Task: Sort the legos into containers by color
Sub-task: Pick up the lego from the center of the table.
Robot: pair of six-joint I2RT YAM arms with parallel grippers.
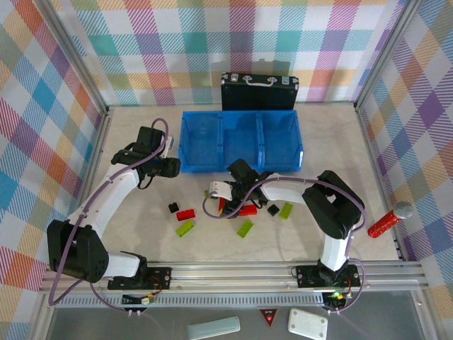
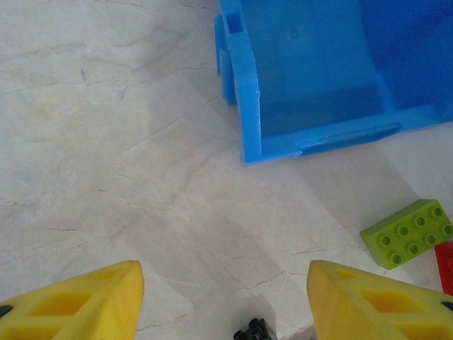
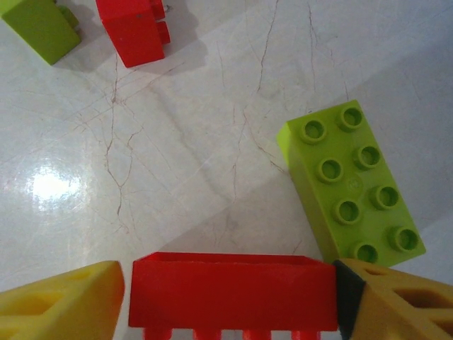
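Studs (image 3: 212, 333) line the red plastic brick (image 3: 233, 301) between our right gripper's fingers; our left gripper (image 2: 225, 283) is spread, blue plastic bin (image 2: 249, 106) ahead.

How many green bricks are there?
4 green bricks: one at the left, one in the middle before the red brick between the right fingers, one at the right beside a black cube, one partly hidden by the right gripper. Others may hide under the right arm.

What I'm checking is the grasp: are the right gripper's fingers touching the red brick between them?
Touching: in the right wrist view the red brick sits flush against one finger's dark pad, no gap.
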